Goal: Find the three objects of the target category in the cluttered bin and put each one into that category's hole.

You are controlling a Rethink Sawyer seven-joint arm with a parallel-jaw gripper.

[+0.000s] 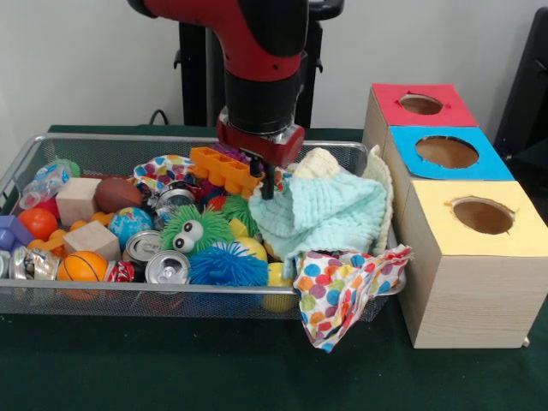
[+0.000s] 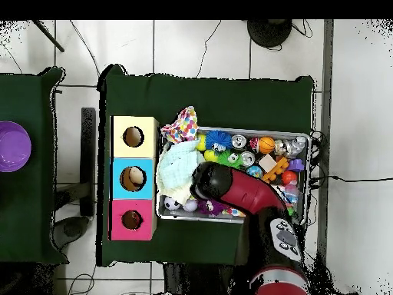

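The arm [image 2: 238, 196] reaches over the bin [image 2: 305, 138], beside a pale cloth [image 2: 175, 169]. Three boxes [image 2: 133, 178] stand left of the bin, the red hole [image 2: 132, 220] nearest the robot's base.

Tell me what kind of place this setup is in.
Likely a robotics lab: a green-covered table holds a wire bin of mixed toys and three test boxes, with cables running across a tiled floor.

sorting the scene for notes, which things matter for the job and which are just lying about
Job: bin, red hole, gripper low over the bin.

Lying about: blue hole, yellow hole, purple bowl on the side table.
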